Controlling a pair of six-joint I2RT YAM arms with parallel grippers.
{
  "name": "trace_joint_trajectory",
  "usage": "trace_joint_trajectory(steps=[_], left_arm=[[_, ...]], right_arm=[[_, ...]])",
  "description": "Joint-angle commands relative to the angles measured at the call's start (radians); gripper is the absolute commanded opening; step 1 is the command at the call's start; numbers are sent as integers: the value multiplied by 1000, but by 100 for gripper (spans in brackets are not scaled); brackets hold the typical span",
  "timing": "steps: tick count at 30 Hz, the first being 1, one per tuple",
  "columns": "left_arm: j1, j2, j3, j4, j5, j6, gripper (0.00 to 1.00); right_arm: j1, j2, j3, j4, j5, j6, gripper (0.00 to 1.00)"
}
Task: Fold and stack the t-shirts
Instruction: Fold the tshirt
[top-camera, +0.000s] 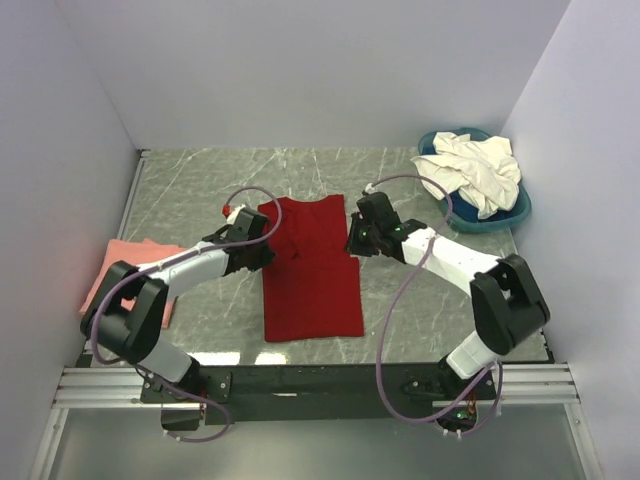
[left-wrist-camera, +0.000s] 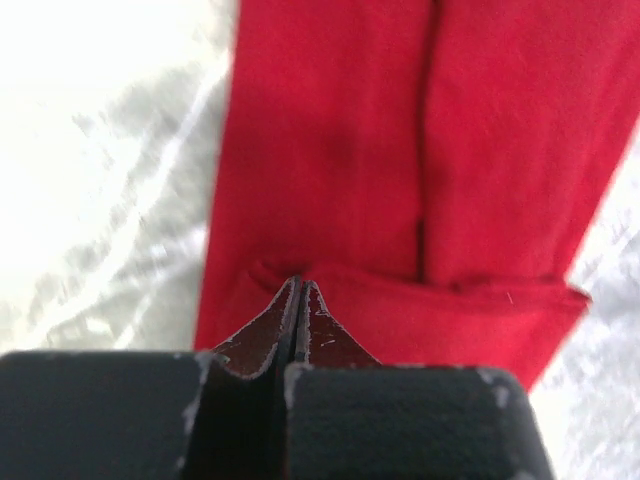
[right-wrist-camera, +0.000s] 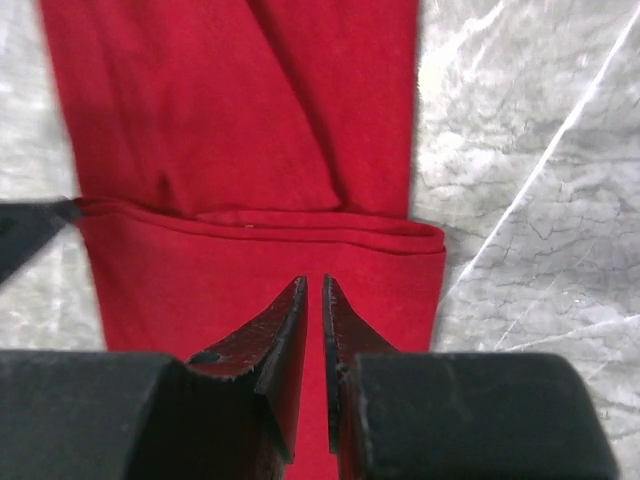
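Note:
The deep red t-shirt lies flat mid-table, folded into a long strip with a cross fold near its middle. My left gripper sits at its left edge; in the left wrist view the gripper is shut and empty, just short of the folded hem. My right gripper is at the right edge; in the right wrist view the gripper is all but shut, a thin slit between the tips with nothing in it, over the red cloth. The salmon-pink t-shirt lies far left. Cream-white t-shirts are heaped at the back right.
The cream shirts sit in a round blue basin by the right wall. White walls close in the left, back and right sides. Grey marble table shows around the red shirt. Purple cables loop over both arms.

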Motion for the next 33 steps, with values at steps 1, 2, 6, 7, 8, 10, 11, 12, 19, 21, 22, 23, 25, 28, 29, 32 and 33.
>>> trace_joint_trajectory(steps=[1,2,6,7,8,10,11,12,19,21,22,23,25,28,29,32,33], left_arm=[[51,31,-14,116,24,34,1],[60,51,-22,127,30,36,1],[74,103,-33,139,40,44,1],[74,110,-34,139,42,44,1],[74,123,-36,137,42,44,1],[76,134,-40,136,45,44,1],[76,141,-42,134,45,45,1],[76,144,-42,131,42,45,1],[90,135,-22,94,31,59,1],[97,118,1,67,25,68,1],[102,112,13,56,27,68,1],[105,101,27,45,27,77,1],[114,88,73,13,24,83,1],[131,86,160,-28,22,96,1],[137,103,187,-39,25,99,1],[160,164,298,-65,36,100,1],[172,184,355,-70,43,102,1]], right_arm=[[-8,65,40,39,-12,-19,18],[-11,80,40,42,-10,-17,17],[-38,151,23,62,-7,-11,17],[-46,159,11,75,-13,-10,16],[-67,168,4,78,-24,-7,16],[-87,189,-5,80,-29,-2,16],[-104,194,-11,82,-41,0,16],[-109,197,-12,83,-49,0,15],[-123,154,4,56,-66,-5,15],[-126,150,59,30,-56,-8,15],[-127,154,85,19,-55,-10,15],[-129,162,113,10,-56,-13,15],[-129,189,203,3,-78,-22,15],[-129,263,340,6,-105,-31,16],[-129,292,386,-7,-110,-36,16],[-132,405,542,-43,-115,-53,16],[-133,454,576,-49,-116,-57,16]])
